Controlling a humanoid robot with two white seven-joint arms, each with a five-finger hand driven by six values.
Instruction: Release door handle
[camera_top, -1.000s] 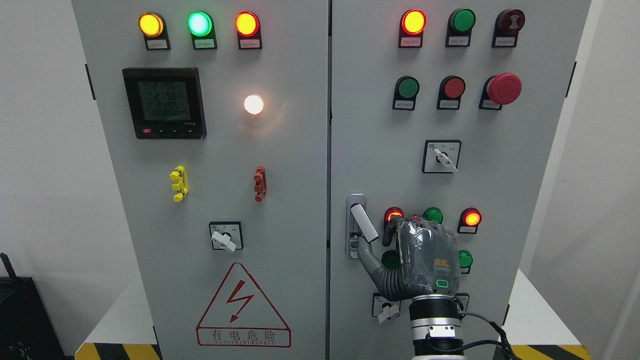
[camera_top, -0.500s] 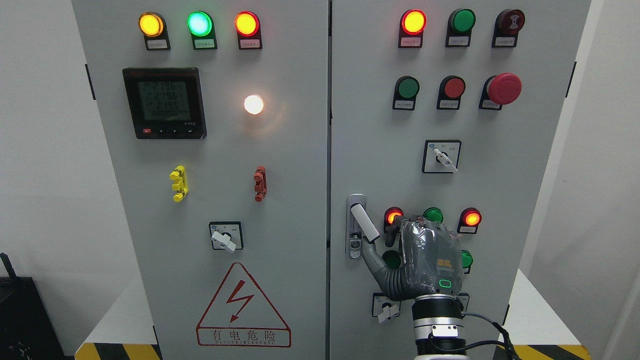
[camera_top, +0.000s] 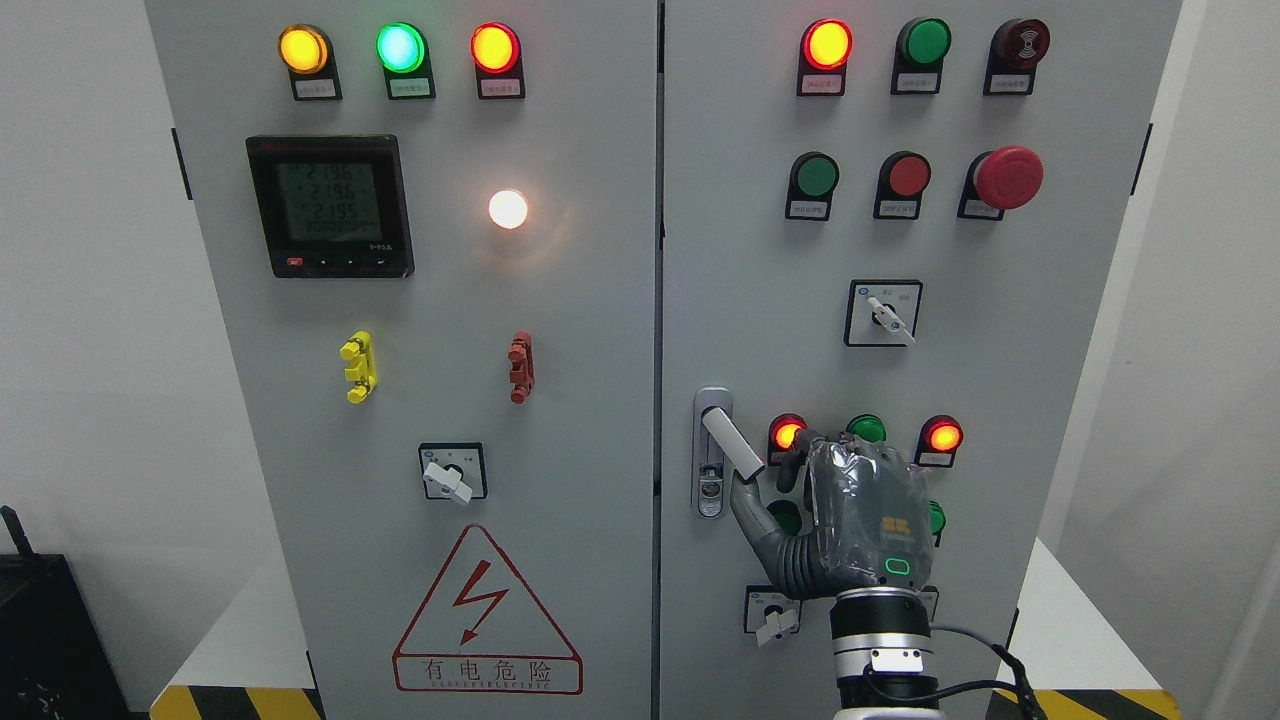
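The white door handle (camera_top: 730, 442) sticks out at a slant from its grey recess plate (camera_top: 711, 500) on the left edge of the right cabinet door (camera_top: 760, 300). My right hand (camera_top: 766, 477) comes up from the bottom edge, just right of and below the handle's lower tip. Its thumb (camera_top: 748, 500) reaches up under that tip, and the other fingers (camera_top: 790, 462) hang loosely to the right of the handle, not wrapped around it. A keyhole (camera_top: 709, 492) shows in the plate beneath the handle. The left hand is out of view.
Lit red lamps (camera_top: 787, 433) and green buttons (camera_top: 866, 428) sit right behind my hand. A rotary switch (camera_top: 772, 618) is below it, another (camera_top: 884, 313) above. A red emergency stop (camera_top: 1008, 177) stands out at the upper right. The left door (camera_top: 450, 400) carries a meter and a warning triangle.
My right hand has drifted slightly right; the thumb is still just under the handle's tip. The handle's tip has swung slightly to the right.
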